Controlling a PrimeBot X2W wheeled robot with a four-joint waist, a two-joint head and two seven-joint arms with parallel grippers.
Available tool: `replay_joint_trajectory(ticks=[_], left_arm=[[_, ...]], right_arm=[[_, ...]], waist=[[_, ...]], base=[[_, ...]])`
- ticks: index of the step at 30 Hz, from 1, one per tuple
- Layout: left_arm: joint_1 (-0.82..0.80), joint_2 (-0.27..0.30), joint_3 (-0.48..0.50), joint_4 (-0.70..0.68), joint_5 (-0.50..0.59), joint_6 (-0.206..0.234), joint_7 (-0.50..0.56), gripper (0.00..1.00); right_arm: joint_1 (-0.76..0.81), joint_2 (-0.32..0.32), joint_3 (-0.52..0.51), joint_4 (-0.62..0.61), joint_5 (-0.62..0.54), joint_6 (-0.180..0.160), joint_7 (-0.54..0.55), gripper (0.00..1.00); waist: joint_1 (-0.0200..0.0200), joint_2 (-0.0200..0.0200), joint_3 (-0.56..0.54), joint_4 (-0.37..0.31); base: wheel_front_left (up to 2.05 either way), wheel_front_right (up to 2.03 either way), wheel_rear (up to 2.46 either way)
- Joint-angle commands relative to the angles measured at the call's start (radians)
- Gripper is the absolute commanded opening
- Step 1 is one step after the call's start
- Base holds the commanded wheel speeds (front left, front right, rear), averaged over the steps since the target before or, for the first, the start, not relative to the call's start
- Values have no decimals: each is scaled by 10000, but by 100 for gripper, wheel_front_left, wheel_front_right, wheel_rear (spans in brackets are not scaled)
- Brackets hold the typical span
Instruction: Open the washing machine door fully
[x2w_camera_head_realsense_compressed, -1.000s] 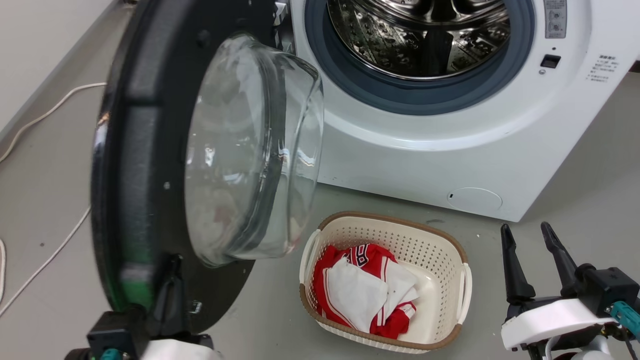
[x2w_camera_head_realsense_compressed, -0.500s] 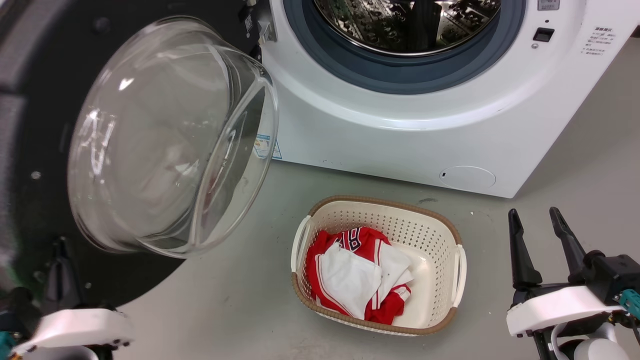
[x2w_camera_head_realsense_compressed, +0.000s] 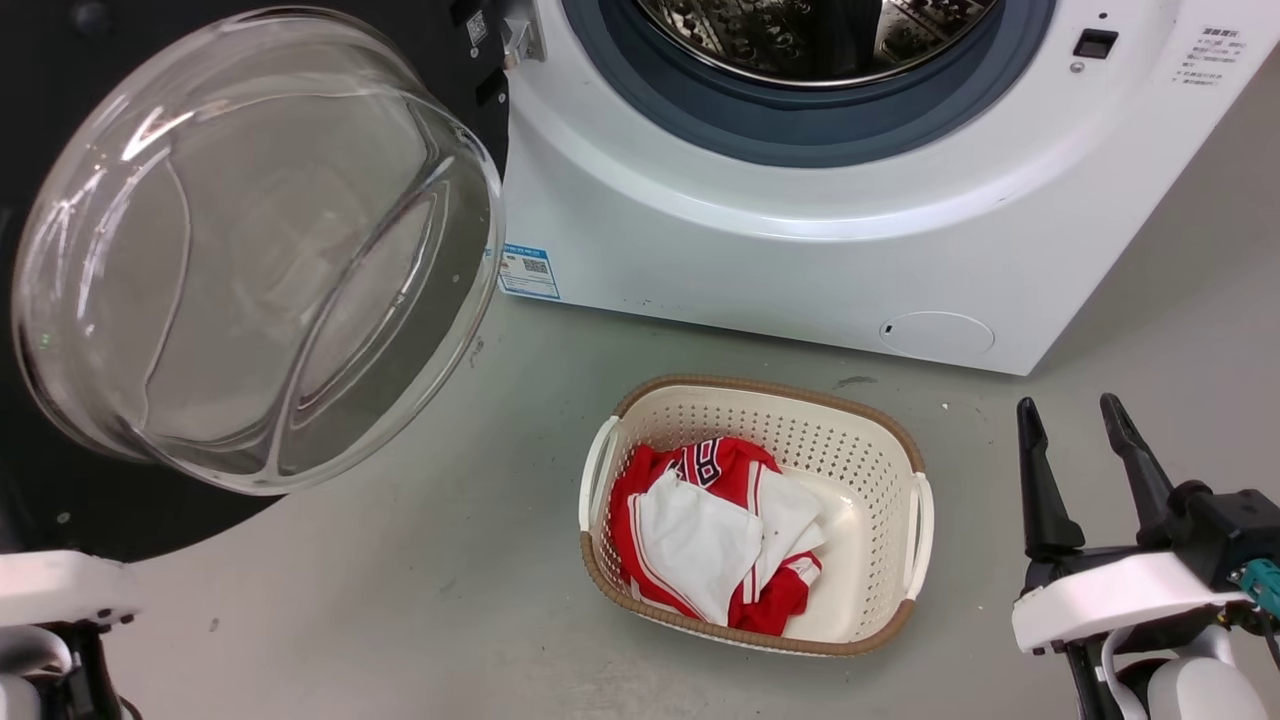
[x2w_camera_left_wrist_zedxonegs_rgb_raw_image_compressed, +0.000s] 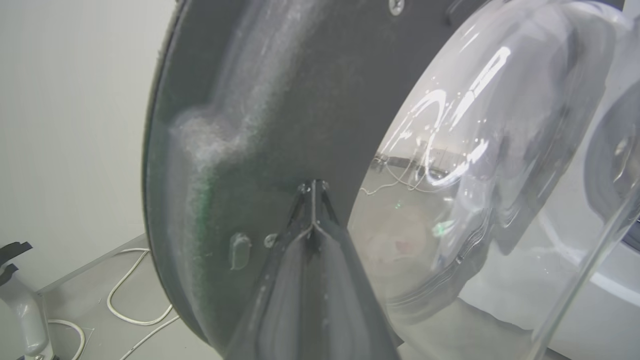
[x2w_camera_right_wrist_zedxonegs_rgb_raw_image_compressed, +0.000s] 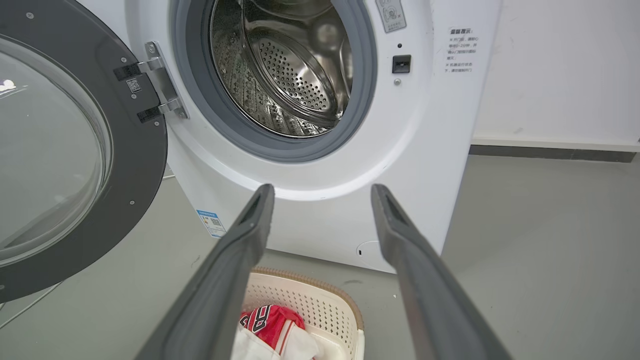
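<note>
The washing machine door (x2w_camera_head_realsense_compressed: 250, 250), a black disc with a bulging clear glass bowl, stands swung out to the left of the machine on its metal hinge (x2w_camera_right_wrist_zedxonegs_rgb_raw_image_compressed: 160, 85). In the left wrist view my left gripper (x2w_camera_left_wrist_zedxonegs_rgb_raw_image_compressed: 312, 186) is shut, its joined tips resting against the door's black inner face (x2w_camera_left_wrist_zedxonegs_rgb_raw_image_compressed: 240, 100) beside the glass. The head view shows just that arm's white wrist (x2w_camera_head_realsense_compressed: 60, 590), at the lower left below the door. My right gripper (x2w_camera_head_realsense_compressed: 1075, 420) is open and holds nothing, low at the right, away from the door (x2w_camera_right_wrist_zedxonegs_rgb_raw_image_compressed: 145, 150).
The steel drum (x2w_camera_right_wrist_zedxonegs_rgb_raw_image_compressed: 290, 75) lies exposed inside its blue-grey rubber ring. A cream basket (x2w_camera_head_realsense_compressed: 760, 385) with red and white clothes (x2w_camera_head_realsense_compressed: 710, 530) stands on the floor before the machine. White cables (x2w_camera_left_wrist_zedxonegs_rgb_raw_image_compressed: 135, 280) trail along the floor by the left wall.
The door has swung further out to the left, pushed by my left gripper, whose fingers have left the head view. The head camera has also shifted. The right arm has hardly moved.
</note>
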Motion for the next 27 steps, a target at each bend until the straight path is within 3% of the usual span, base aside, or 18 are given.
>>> replay_joint_trajectory(ticks=[1, 8, 12, 18, 25, 26, 27], left_arm=[[-256, 157, 127, 230, -86, -51, -92, 0], [-720, 490, 264, 1324, -156, -338, -257, 0], [-470, 359, 315, 1378, -64, -330, -365, 0], [756, -173, 348, 320, 225, -226, -473, 0], [1834, -1152, -397, -1090, 927, -27, -501, 0], [1940, -1284, -555, -1201, 1009, -3, -501, 7], [1997, -1354, -667, -1277, 1100, -12, -503, 40]], right_arm=[[-177, 11, 10, -26, -72, -5, -1, 100], [-210, 13, -22, 63, -50, -6, -53, 100], [-187, 11, -10, 163, -10, -6, -90, 100], [-10, 11, 71, 357, 27, -5, -160, 100], [124, 11, 97, 430, -16, -5, -141, 100], [140, 11, 109, 427, -25, -6, -132, 100], [151, 10, 104, 413, -29, -6, -127, 100]], waist=[[-1, 0, 28, -30], [-1, 0, 52, -219], [-1, 0, -52, -347], [-1, 0, -487, -577], [-1, 0, -878, -615], [-1, 0, -914, -623], [-1, 0, -948, -625]], base=[[0, 0, 0], [0, 0, 0], [0, 0, 0], [0, 0, 0], [0, 0, 0], [0, 0, 0], [0, 0, 0]])
